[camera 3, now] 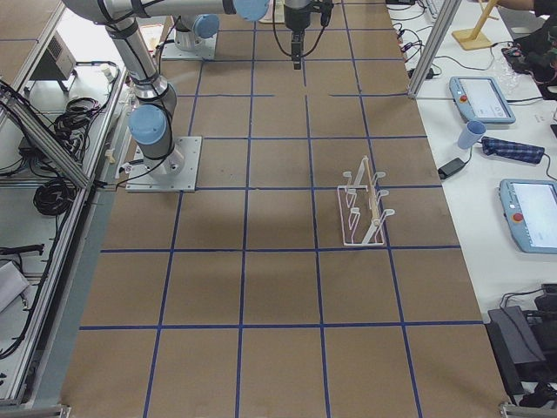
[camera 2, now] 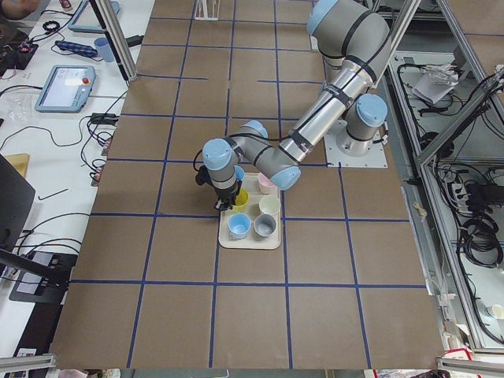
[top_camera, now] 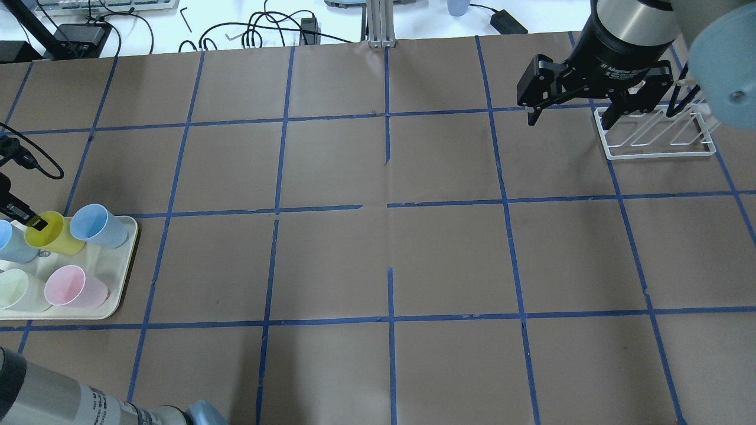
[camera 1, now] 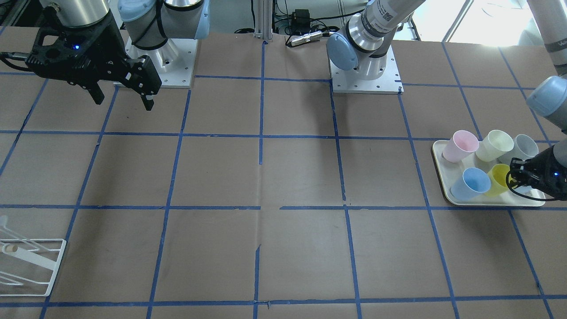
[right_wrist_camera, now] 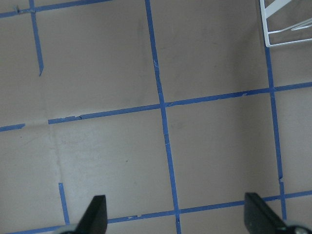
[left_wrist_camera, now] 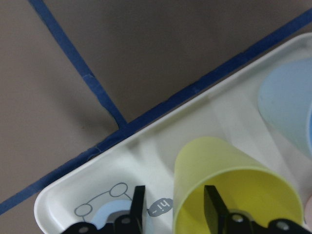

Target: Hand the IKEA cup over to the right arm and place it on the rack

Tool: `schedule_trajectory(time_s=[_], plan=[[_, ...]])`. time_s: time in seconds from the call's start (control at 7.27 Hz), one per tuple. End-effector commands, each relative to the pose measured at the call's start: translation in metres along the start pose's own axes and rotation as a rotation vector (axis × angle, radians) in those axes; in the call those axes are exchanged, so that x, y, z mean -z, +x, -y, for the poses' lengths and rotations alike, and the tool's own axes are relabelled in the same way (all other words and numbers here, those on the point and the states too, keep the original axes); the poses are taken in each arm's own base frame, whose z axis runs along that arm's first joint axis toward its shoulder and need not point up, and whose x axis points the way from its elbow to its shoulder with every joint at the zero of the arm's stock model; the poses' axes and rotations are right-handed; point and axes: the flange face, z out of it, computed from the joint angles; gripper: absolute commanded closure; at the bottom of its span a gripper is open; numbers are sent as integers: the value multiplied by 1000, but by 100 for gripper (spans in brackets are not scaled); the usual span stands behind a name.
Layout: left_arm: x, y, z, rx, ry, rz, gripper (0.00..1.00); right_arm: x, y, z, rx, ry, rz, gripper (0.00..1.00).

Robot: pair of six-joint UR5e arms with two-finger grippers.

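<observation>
Brown-paper table [top_camera: 378,265] w/ a blue tape grid; cables & gear lie along the far edge. The left arm [camera 2: 331,102] stretches to the table's left end. The right arm [top_camera: 632,23] hangs over the opposite end, nr the rack [top_camera: 655,154], a white wire frame standing on the paper, well apart from the cups.

A cream tray [top_camera: 127,260] holds six cups, mouths up. In the row farther from the robot, the yellow IKEA cup [top_camera: 56,233] stands btwn a blue cup [top_camera: 97,224] and a second blue cup [top_camera: 9,242], each just beside it. The nearer row has a pink cup [top_camera: 77,286], a pale cream cup [top_camera: 15,289] & a grey cup [camera 1: 522,148].

The left gripper [left_wrist_camera: 174,195] straddles the IKEA cup's wall, one finger inside the mouth, one outside. The wrist view shows a gap either side, so it is not yet clamped.

The right gripper [top_camera: 570,121] is off the table, jaws spread wide, grasping nothing.
</observation>
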Motion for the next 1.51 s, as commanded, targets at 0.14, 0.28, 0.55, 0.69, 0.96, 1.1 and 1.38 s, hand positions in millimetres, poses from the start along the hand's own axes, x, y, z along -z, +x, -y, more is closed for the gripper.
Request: schedule_trajectory(time_s=[0.14, 0.28, 0.55, 0.69, 0.96, 1.1, 1.38], plan=[[20, -8, 1, -3, 82, 14, 100, -2, -1, -3, 4, -17, -1, 0], [36, -8, 1, -2, 101, 1, 100, -1, -3, -5, 10, -19, -1, 0], [90, 1, 5, 15, 179, -134, 100, 6, -3, 3, 57, 9, -6, 0], [120, -1, 6, 24, 194, -204, 100, 8, -2, 6, 100, 5, -20, 0], [172, 15, 16, 37, 241, -407, 100, 6, -2, 2, 85, 5, -21, 0], [174, 36, 25, 93, 308, -591, 100, 4, -3, 1, 95, 6, -20, 0], [187, 111, 97, 213, 314, -852, 100, -3, -5, 3, 99, -10, -9, 0]])
